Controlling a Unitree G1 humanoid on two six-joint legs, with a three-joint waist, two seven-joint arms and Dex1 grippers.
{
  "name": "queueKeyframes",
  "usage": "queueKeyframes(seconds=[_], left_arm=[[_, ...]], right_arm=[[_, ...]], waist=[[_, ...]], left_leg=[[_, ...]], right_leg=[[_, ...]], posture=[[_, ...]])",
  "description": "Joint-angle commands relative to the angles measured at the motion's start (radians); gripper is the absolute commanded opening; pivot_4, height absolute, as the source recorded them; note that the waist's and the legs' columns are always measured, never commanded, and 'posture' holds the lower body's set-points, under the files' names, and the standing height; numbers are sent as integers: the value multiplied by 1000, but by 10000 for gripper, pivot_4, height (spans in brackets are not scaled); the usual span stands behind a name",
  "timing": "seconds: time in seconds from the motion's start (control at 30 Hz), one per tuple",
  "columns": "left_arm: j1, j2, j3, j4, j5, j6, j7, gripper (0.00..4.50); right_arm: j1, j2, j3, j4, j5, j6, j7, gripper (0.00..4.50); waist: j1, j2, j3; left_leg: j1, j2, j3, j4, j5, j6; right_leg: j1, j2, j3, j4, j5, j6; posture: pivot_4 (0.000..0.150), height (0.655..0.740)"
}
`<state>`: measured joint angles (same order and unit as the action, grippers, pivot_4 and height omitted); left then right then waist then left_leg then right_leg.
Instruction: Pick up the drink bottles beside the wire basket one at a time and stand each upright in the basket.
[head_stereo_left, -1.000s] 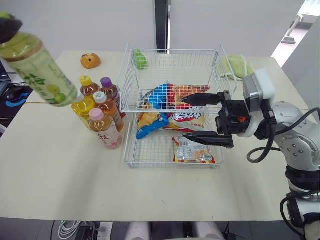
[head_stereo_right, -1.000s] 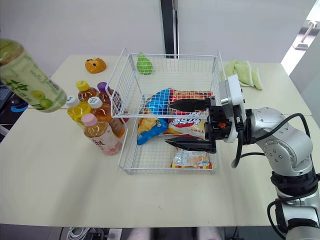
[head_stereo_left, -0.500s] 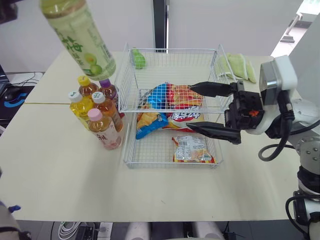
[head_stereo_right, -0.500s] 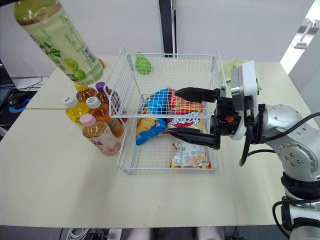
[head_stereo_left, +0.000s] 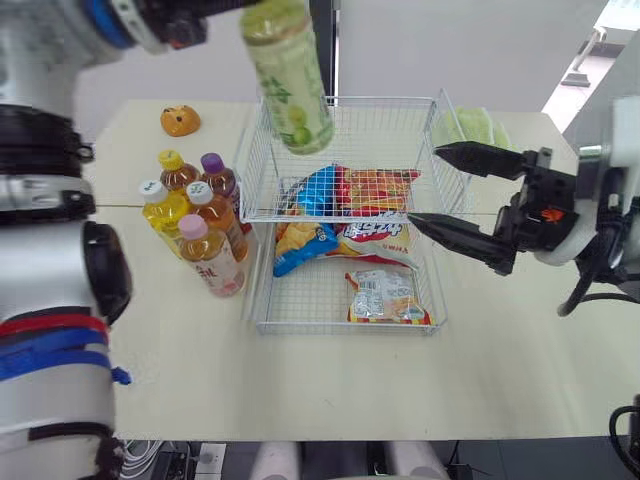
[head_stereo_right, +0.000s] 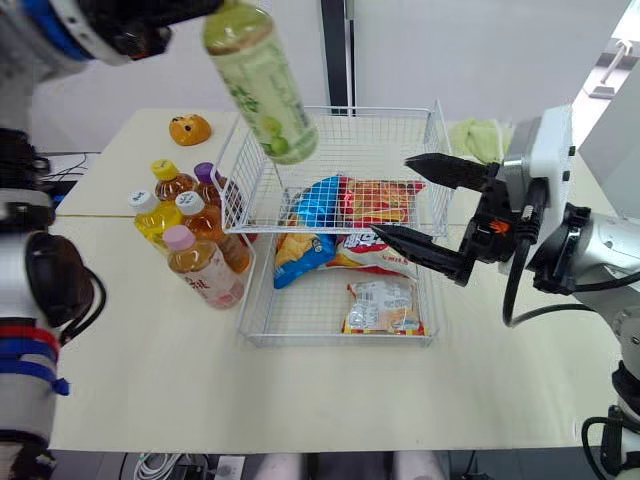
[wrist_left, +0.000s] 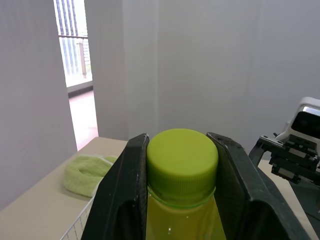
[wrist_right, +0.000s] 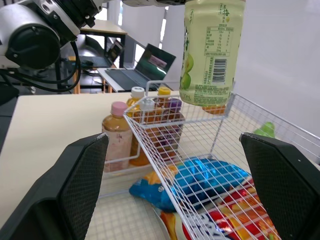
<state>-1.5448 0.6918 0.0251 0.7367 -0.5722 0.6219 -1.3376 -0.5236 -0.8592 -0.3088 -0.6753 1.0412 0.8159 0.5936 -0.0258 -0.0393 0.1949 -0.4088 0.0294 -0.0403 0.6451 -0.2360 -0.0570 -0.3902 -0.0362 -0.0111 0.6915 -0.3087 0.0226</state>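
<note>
My left gripper (wrist_left: 182, 144) is shut on the lime cap of a green tea bottle (head_stereo_left: 290, 85). It holds the bottle in the air, nearly upright, over the back left corner of the wire basket (head_stereo_left: 345, 328). The same bottle (wrist_right: 212, 50) hangs cap up in the right wrist view. Several more drink bottles (head_stereo_left: 195, 225) stand close together on the table against the basket's left side. My right gripper (head_stereo_left: 426, 185) is open and holds nothing, at the basket's right wall.
Snack bags (head_stereo_left: 345, 215) and a small packet (head_stereo_left: 385, 295) lie on the basket floor. An orange toy (head_stereo_left: 181, 121) sits at the back left of the table and a green cloth (head_stereo_left: 480, 128) at the back right. A laptop (wrist_right: 150, 62) stands beyond the table.
My left arm has carried the green bottle rightward from over the table's left side to over the basket and turned it nearly upright. My right gripper has drawn back rightward, still open.
</note>
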Motion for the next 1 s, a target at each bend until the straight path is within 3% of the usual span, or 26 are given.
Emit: queueKeyframes(seconds=[0.03, 0.2, 0.5, 1.0], left_arm=[[-86, -75, 12, 66, 65, -158, 13, 13597], [-137, -212, 18, 201, 160, -322, 79, 13597], [-226, -350, 31, 394, 272, -461, 203, 13597], [-285, -476, 68, 534, 369, -537, 374, 13597]], right_arm=[[36, -34, -73, -39, -1, -7, -42, 45000], [153, -48, -132, -68, -39, -24, -76, 45000], [249, -50, -200, -112, -28, -22, -151, 45000], [231, -52, -168, -119, -11, -23, -216, 45000]], waist=[[0, 0, 0], [0, -1, 1], [-3, -1, 1], [-3, -1, 1]], left_leg=[[0, 0, 0, 0, 0, 0], [-1, 0, 0, 0, 0, 0], [-2, -1, 0, 0, 0, 0], [-3, -1, 0, 1, 0, 0]], right_leg=[[0, 0, 0, 0, 0, 0], [0, 0, 0, 0, 0, 0], [-2, 0, 0, 2, 0, 0], [-3, 0, 0, 3, 0, 1]], posture=[[1500, 7400], [1500, 7400], [1500, 7400], [1500, 7400]])
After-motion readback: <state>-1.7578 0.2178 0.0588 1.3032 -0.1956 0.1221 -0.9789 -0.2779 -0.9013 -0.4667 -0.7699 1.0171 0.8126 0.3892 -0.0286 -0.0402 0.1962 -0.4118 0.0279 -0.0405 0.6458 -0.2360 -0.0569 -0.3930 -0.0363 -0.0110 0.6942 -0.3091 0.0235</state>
